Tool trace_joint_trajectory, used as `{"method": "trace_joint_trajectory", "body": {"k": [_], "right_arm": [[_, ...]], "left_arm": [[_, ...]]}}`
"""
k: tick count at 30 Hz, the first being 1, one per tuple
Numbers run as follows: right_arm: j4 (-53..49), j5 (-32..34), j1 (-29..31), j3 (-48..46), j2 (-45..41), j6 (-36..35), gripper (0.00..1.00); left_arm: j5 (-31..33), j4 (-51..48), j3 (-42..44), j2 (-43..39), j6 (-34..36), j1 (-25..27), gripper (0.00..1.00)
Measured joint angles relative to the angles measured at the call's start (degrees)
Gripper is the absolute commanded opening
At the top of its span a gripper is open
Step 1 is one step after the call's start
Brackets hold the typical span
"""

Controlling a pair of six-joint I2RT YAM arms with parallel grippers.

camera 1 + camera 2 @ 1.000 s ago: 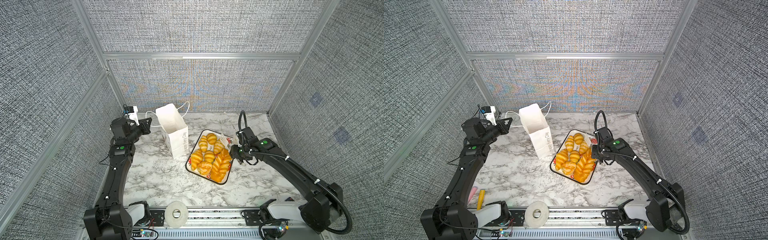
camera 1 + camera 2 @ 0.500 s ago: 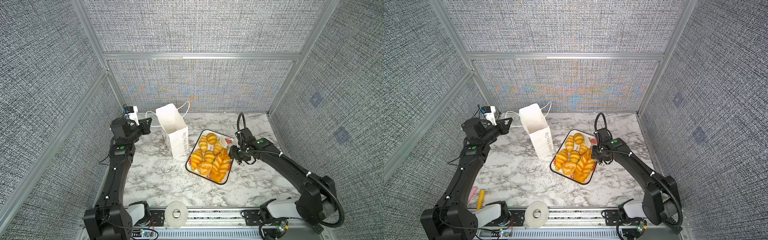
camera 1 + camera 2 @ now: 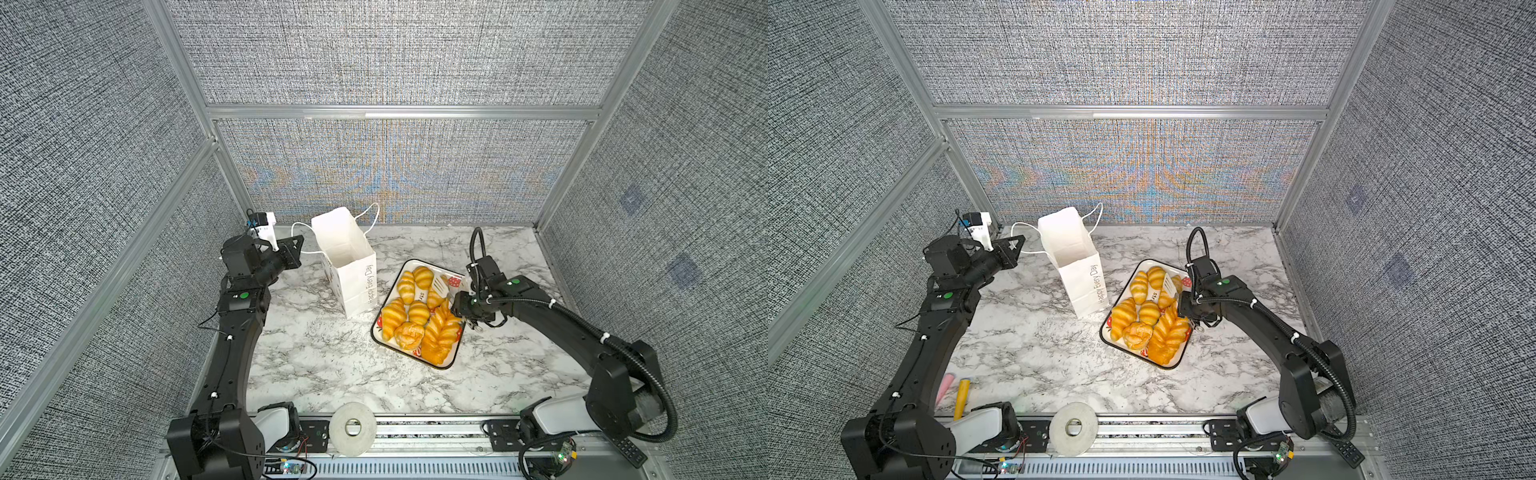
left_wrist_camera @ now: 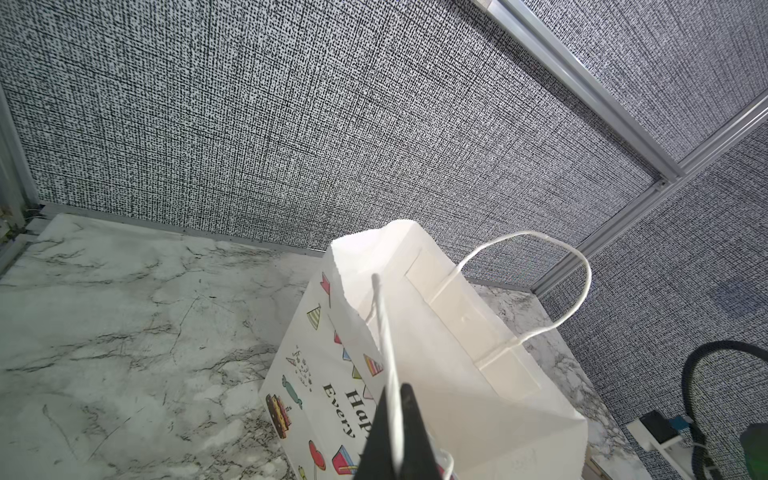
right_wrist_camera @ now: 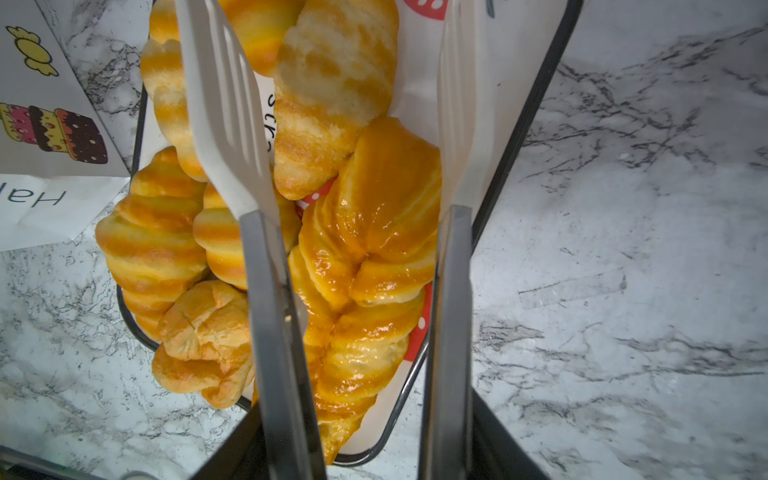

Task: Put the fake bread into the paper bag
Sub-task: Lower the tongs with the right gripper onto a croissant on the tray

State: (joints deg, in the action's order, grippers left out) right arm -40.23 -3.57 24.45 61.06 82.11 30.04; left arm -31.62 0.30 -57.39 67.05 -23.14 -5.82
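The fake bread (image 3: 419, 312) (image 3: 1148, 313) lies heaped as several glossy golden pieces in a strawberry-print tray (image 3: 447, 367) (image 3: 1172, 366). My right gripper (image 3: 462, 309) (image 3: 1184, 309) (image 5: 365, 457) is shut on steel tongs with white slotted tips (image 3: 439, 284) (image 5: 224, 104). The tongs stand spread over the tray's right half, with a glossy orange loaf (image 5: 370, 232) and a pale croissant (image 5: 328, 95) between their arms. The white paper bag (image 3: 353, 274) (image 3: 1079, 282) (image 4: 457, 395) stands open left of the tray. My left gripper (image 3: 299, 240) (image 3: 1020, 242) (image 4: 397, 390) is shut on its cord handle (image 4: 386, 332).
A tape roll (image 3: 353, 428) (image 3: 1073, 428) sits on the front rail. A pink stick (image 3: 946, 386) and a yellow one (image 3: 962, 395) lie by the left arm's base. The bag's far handle (image 4: 577, 299) loops toward the back wall. Fabric walls close three sides.
My right gripper with the tongs has edged left and slightly forward over the tray's right side. The left arm and the bag have not moved.
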Motion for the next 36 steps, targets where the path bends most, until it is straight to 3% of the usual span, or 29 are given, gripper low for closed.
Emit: {"method": "trace_joint_trajectory", "body": {"k": [25,36], "right_arm": [[3.0,-2.0,0.0,2.3,6.2,-0.2,0.55],[3.1,-2.0,0.1,2.4,6.9,-0.7,0.45]], "left_arm": [[0.0,0.0,0.0,-0.2,0.0,0.0,0.0],[0.0,0.0,0.0,-0.2,0.0,0.0,0.0]]}}
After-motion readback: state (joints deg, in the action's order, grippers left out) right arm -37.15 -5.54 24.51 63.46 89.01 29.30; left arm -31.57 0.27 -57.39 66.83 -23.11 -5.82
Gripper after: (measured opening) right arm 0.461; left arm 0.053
